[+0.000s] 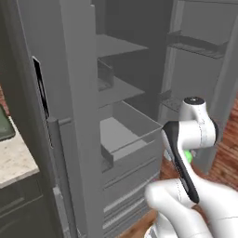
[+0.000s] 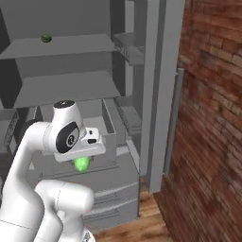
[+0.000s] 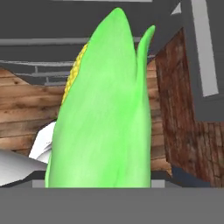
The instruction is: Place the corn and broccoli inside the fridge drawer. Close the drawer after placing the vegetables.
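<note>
Corn gripped in end effector, husk tip pointing ahead of fingers, yellow kernels showing on one side; held clear for carry. Fridge drawer pulled open ahead of end effector, ready to receive. Broccoli location unclear

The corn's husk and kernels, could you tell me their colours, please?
Bright green husk on the corn, with yellow kernels along one side; clearest in the hand view.

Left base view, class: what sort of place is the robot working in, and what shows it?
Probably a kitchen: an open fridge with shelves, a pulled-out fridge drawer, and a stone counter alongside.
</note>
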